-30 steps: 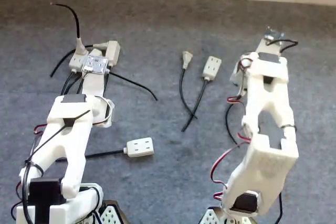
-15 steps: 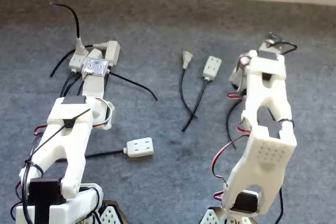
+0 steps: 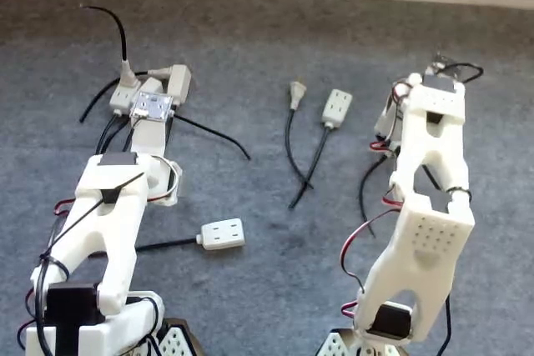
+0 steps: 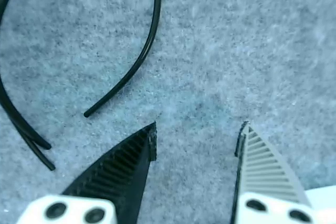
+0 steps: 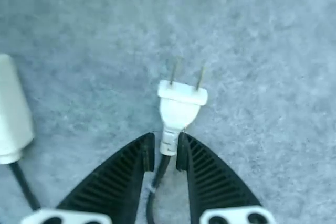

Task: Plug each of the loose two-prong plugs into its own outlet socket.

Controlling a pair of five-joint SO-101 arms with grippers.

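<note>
One plug (image 5: 181, 103) lies with its neck between the fingers of my right gripper (image 5: 165, 148), low over the carpet (image 5: 262, 35). Its prongs point ahead, free to meet a socket's slots squarely (my guess at the reason). From above, a second loose plug (image 3: 296, 92) lies at ten o'clock of a socket (image 3: 337, 106). My left gripper (image 4: 197, 135) hangs wide apart and holds nothing, near black cords (image 4: 142, 51).

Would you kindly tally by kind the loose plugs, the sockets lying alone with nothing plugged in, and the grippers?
Loose plugs: 2, the carpet plug and the plug between the right gripper's fingers.
Empty sockets: 2, the near socket and the far socket.
Grippers: 2, counting the left gripper.
Total: 6.
</note>
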